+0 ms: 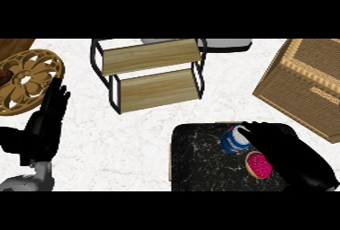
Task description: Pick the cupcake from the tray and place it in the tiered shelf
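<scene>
While the shelf [154, 74] stands well apart across the counter, our right hand [279, 146] curls round the cupcake [232, 139] on the tray [199, 161] for lifting; our left hand [46, 119] rests open, clear of the path.

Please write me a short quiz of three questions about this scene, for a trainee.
1. True or false: the cupcake is already on the tiered shelf.
2. Which hand is at the cupcake? A) left hand B) right hand
3. What blue item lies on the tray next to the cupcake?

Key: 1 false, it is on the tray. 2 B. 3 the can.
</scene>
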